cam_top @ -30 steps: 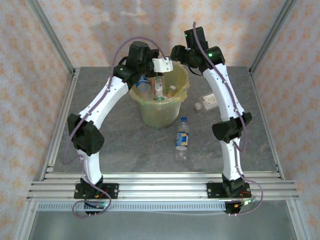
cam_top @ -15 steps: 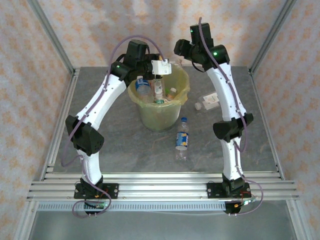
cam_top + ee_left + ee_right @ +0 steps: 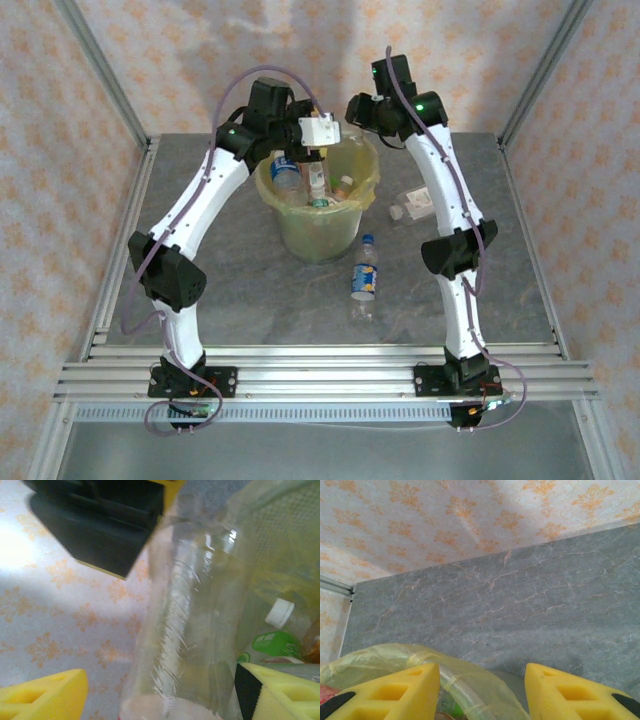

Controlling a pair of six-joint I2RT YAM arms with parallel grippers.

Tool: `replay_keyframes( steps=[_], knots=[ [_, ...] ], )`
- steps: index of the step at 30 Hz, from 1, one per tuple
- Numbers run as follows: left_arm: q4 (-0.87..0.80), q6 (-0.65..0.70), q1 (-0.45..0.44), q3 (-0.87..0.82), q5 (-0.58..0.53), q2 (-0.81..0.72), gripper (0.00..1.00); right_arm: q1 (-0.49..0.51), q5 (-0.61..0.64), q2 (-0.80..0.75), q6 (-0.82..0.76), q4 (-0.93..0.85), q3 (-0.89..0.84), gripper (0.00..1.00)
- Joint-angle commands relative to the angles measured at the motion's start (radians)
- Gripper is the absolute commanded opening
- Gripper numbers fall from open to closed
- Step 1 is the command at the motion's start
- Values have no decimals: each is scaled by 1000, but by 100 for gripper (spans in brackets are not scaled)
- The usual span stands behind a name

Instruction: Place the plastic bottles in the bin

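Just spread left fingers [image 3: 40, 697] around clear bottle [image 3: 190, 630] over bin [image 3: 300, 215], likely dropping it in; right fingers [image 3: 390, 690] apart, empty.

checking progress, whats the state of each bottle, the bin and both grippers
left gripper: open, over the bin
clear bottle: between the left jaws, gap on one side
right gripper: open, empty
bin: upright, bottles inside
blue-capped bottle: lying on the table, capped
crushed bottle: flattened, lying beside the bin
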Motion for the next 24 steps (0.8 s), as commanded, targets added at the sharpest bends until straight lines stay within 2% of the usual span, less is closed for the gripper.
replay_keyframes(
  steps=[1, 4, 6, 9, 13, 18, 20, 24],
  knots=[
    [109, -104, 11, -13, 20, -105, 79, 22, 39, -27, -33, -61, 15, 49],
    [164, -186, 22, -56, 24, -155, 79, 33, 68, -40, -46, -71, 2, 49],
    [233, -257, 26, -100, -21, -194, 80, 43, 88, -54, -53, -77, -14, 49],
    [304, -368, 28, -149, -140, -234, 81, 62, 130, -74, -68, -86, -41, 48],
    [314, -512, 43, -169, -288, -256, 81, 83, 181, -103, -87, -98, -63, 48],
    [261, -797, 96, -131, -476, -232, 87, 105, 232, -142, -110, -109, -106, 48],
    [219, -932, 133, -94, -479, -205, 88, 110, 250, -162, -116, -113, -140, 48],
    [142, -1038, 160, 14, -416, -115, 90, 113, 280, -195, -121, -108, -195, 48]
  ],
)
